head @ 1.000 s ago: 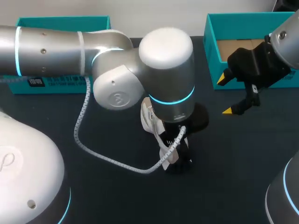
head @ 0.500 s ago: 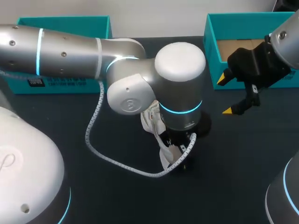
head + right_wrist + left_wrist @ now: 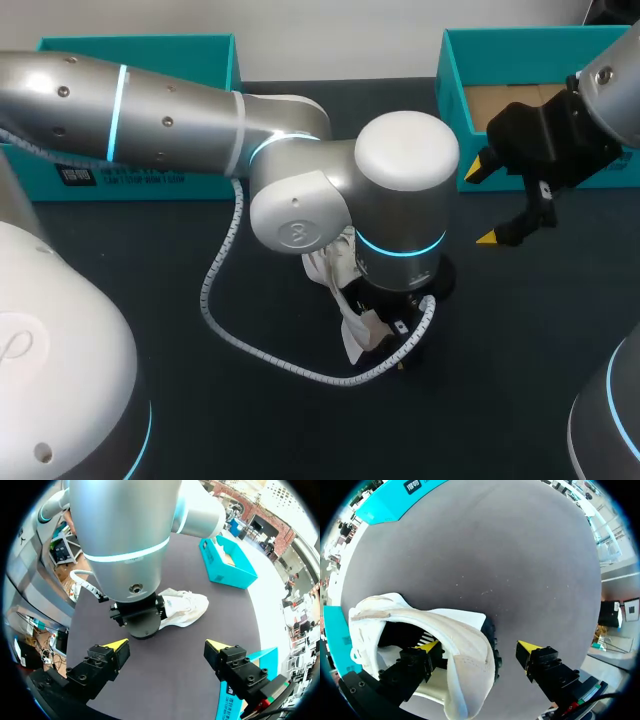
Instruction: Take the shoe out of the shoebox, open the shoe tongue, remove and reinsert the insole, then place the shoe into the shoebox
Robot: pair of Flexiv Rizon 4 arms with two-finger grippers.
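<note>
- The dark table [image 3: 560,330] carries everything.
- The left arm [image 3: 180,120] comes in from the left side and reaches to the table's middle, its wrist pointing straight down over the shoe. A white coiled cable [image 3: 260,355] loops from it above the table.
- The right arm [image 3: 612,85] hangs at the table's right side, in front of the open teal shoebox [image 3: 455,110], which has a brown cardboard floor.
- A second teal box [image 3: 130,48] sits at the far left edge, well apart from the shoebox.
- The white shoe [image 3: 470,640] lies on the table near the middle, outside both boxes and mostly hidden under the left wrist in the head view.
- The left gripper [image 3: 479,648] straddles the shoe's side wall with its fingers apart: one fingertip [image 3: 431,646] is inside the shoe's opening, the other is outside and clear of the shoe.
- The right gripper [image 3: 166,645] hangs above bare table with its fingers spread wide and nothing between them, facing the shoe and the left wrist.
</note>
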